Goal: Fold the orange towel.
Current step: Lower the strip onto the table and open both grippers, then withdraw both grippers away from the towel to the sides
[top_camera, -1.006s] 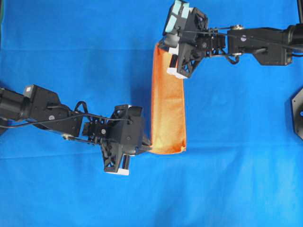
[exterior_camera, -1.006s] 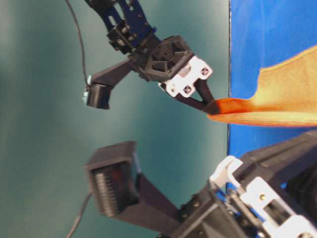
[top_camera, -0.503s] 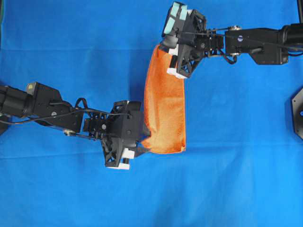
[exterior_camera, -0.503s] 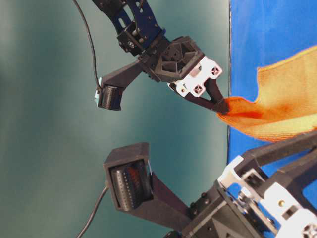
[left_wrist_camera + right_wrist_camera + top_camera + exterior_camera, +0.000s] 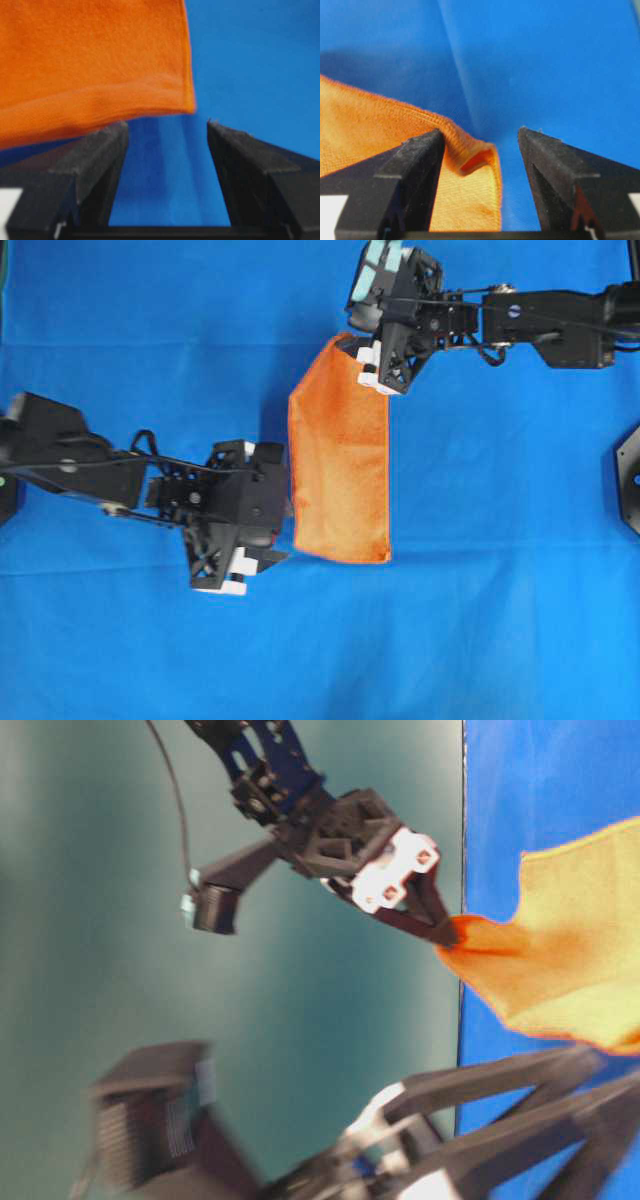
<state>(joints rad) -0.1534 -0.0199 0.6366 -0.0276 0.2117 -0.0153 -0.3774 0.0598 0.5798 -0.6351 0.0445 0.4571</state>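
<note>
- Left gripper (image 5: 268, 558) now released, jaws apart; a second ago it pinched the orange towel (image 5: 340, 475), which now lies just ahead.
- Right gripper (image 5: 372, 365) also let go, folded corner loose between its jaws.
- Fold looks laid on the blue cloth (image 5: 500, 540).

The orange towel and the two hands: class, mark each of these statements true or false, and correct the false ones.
1. The orange towel lies folded into a narrow strip on the blue cloth. True.
2. The left hand is shut on the towel's corner. False: its jaws stand open and hold nothing.
3. The right hand is open. True.
4. The towel is green. False: it is bright orange.
</note>
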